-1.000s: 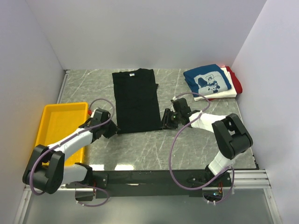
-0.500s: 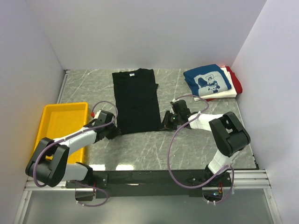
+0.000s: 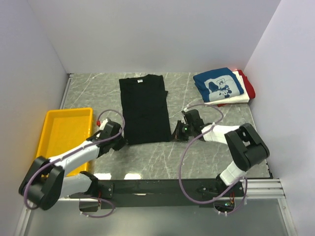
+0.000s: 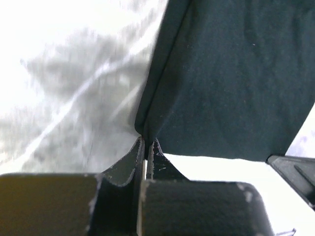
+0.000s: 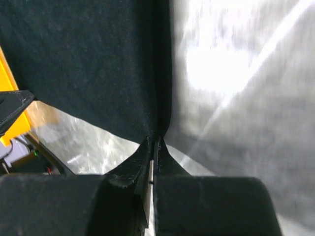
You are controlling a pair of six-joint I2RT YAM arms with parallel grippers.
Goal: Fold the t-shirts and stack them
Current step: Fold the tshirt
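The black t-shirt (image 3: 144,108) lies flat on the marble table as a long strip with its sides folded in. My left gripper (image 3: 121,141) is shut on its near left corner (image 4: 143,129). My right gripper (image 3: 174,132) is shut on its near right corner (image 5: 158,129). Both hold the near hem just above the table. A folded blue t-shirt with a white cartoon print (image 3: 218,85) lies on top of a white one (image 3: 240,97) and a red one (image 3: 248,84) at the back right.
A yellow plastic tray (image 3: 63,132) stands at the left edge beside my left arm. Grey walls close in the table on three sides. The black rail with the arm bases runs along the near edge (image 3: 157,187).
Both grippers have moved toward the near edge, pulling the black t-shirt's near hem with them. The shirt has slid slightly nearer and lies straighter.
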